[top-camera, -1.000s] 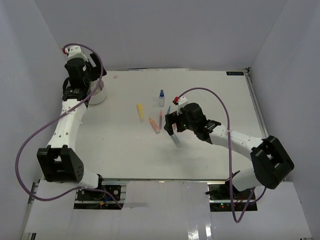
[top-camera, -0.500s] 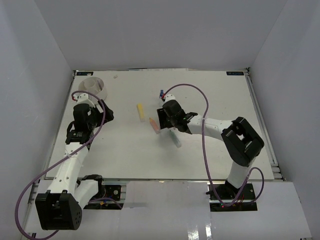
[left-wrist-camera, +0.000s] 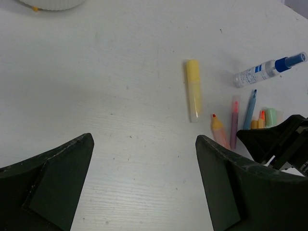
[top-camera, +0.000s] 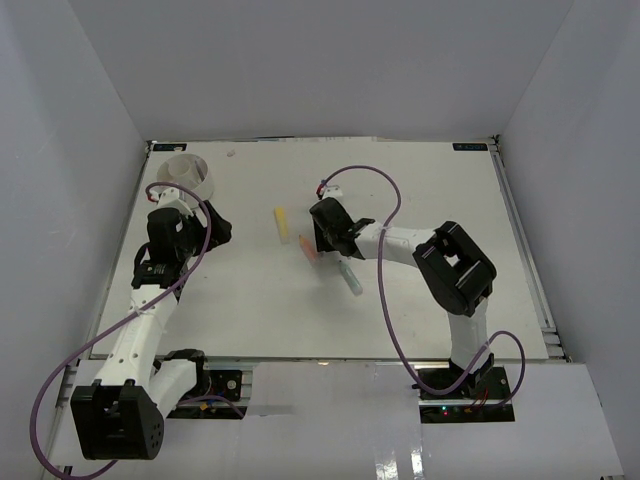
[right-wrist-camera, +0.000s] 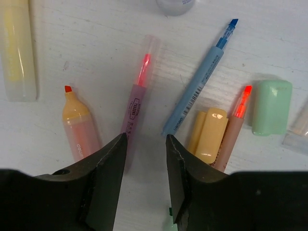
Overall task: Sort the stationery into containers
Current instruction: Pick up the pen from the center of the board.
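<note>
At counter [top-camera: 430,180] centre | right claw [right-wrist-camera: 145,139] half-open at pink pen [right-wrist-camera: 137,103] end, unclamped | left claw [left-wrist-camera: 144,139] wide, empty | we judge: grasp step; next pinch, carry to 10-o'clock tub [top-camera: 186,176]

**Robot-manipulation laboratory cell.** A flat white table [top-camera: 250,300] with a dark-framed edge is boxed in by plain pale panels: a back wall [top-camera: 320,70], a left wall [top-camera: 60,150] and a right wall [top-camera: 590,150]. Together they form a uniform backdrop. Two white-and-black jointed arms, the left arm [top-camera: 150,290] and the right arm [top-camera: 400,245], stand on bases at the near edge. Each trails a loose purple cable [top-camera: 362,168]. Small handling items lie on the surface: a yellow highlighter [top-camera: 282,224], a cluster of pens [left-wrist-camera: 240,120] and a white tub [top-camera: 185,175] in the far left corner.
</note>
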Available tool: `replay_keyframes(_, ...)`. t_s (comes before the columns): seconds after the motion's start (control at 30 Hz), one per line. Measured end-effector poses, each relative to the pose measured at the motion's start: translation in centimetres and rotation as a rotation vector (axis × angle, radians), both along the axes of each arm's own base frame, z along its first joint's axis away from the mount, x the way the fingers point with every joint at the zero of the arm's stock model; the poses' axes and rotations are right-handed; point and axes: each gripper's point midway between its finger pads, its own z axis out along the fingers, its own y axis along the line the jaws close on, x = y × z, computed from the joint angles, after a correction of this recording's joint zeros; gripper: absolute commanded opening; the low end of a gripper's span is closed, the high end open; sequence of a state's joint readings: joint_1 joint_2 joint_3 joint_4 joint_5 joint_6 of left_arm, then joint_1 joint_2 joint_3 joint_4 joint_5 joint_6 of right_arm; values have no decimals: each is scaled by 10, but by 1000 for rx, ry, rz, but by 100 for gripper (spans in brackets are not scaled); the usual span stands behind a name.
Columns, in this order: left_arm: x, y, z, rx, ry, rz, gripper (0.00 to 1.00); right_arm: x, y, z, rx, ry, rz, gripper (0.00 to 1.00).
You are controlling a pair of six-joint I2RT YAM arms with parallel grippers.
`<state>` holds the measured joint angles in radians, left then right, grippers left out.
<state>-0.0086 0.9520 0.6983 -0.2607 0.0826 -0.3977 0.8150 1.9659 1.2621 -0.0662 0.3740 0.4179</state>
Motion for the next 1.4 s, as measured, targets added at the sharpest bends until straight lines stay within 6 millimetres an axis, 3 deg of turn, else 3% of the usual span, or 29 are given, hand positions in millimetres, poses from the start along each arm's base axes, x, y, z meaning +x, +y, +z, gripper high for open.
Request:
replay_keyframes(0.6, -1, -6, 0, -20, 3, -24, 98, -3, 14, -10, 2, 1, 0, 40)
replay_keyframes(0.87, -1, -8, 0, -34, 7, -30, 98, -3, 13, -11, -3, 0, -3, 19)
replay_keyframes(1.03, -3, -19, 1, -94, 16, -64, 98, -7, 11, -8, -6, -3, 8, 11)
replay_keyframes(1.2, -8, -39, 8, -209, 28, -120, 95, -23, 9, 15, 18, -37, 67, 9)
replay_keyframes(1.4, -13, -72, 32, -338, 26, -200, 91, -56, 23, 82, 182, -170, 223, 9)
